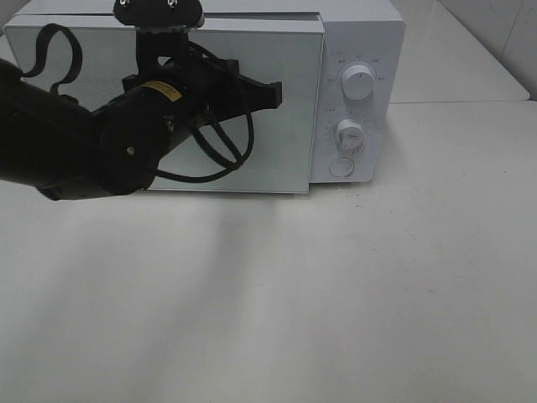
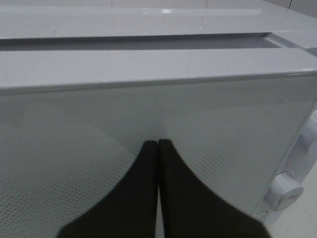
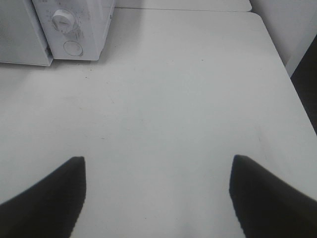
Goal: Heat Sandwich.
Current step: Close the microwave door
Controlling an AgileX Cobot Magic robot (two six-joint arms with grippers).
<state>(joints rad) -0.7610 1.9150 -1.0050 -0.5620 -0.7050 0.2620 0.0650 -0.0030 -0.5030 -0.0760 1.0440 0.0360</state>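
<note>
Left pincer (image 2: 157, 145) is squeezed tight with nothing in it. Its tips are at the microwave (image 1: 359, 34) door (image 1: 277, 159), in the upper middle of the high view, maybe to push the door flat. Right pincer (image 3: 158, 158) hangs wide apart and empty over the desk (image 3: 178, 89), out of the way. No sandwich shows anywhere; I think it is inside, behind the door. Turning the knobs (image 1: 359, 84) comes next, I guess

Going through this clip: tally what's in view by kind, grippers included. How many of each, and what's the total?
microwave: 1
dial knobs: 2
round button: 1
grippers: 2 (left gripper shut, right gripper open)
Total: 6
</note>
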